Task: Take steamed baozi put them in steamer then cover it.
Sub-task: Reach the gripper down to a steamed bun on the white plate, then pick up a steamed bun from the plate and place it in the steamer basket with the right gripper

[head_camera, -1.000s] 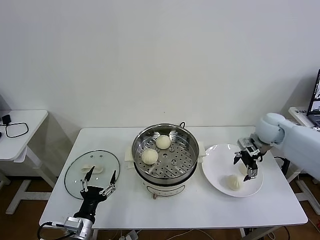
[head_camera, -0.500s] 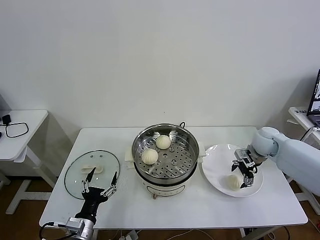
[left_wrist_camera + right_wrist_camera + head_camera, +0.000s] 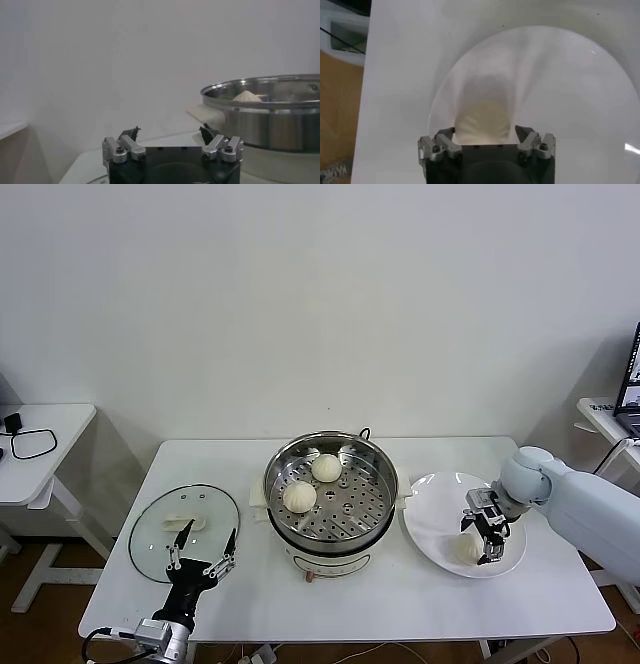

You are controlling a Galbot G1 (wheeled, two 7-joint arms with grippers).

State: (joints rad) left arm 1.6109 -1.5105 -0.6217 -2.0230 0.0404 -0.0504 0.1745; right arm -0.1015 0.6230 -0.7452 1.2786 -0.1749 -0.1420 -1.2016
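Note:
Two steamed baozi (image 3: pixel 326 467) (image 3: pixel 299 496) lie on the perforated floor of the steel steamer (image 3: pixel 372 474) at the table's middle. A third baozi (image 3: pixel 464 548) rests on the white plate (image 3: pixel 432 509) to the right. My right gripper (image 3: pixel 482 540) is down over it, jaws open, one finger on each side of the bun. In the right wrist view that baozi (image 3: pixel 482 120) fills the gap between the fingers of the right gripper (image 3: pixel 485 132). My left gripper (image 3: pixel 200 550) stands open over the near edge of the lid, holding nothing. The left wrist view shows the left gripper (image 3: pixel 170 134) and, beyond it, the steamer (image 3: pixel 270 120).
The clear glass lid (image 3: pixel 150 534) with its white handle (image 3: pixel 190 522) lies flat at the table's left. A small side table (image 3: pixel 40 444) with a black cable stands farther left. The table's front edge runs close below the plate and the lid.
My right gripper has dropped lower over the near baozi on the plate, and now straddles it. The left arm has not moved.

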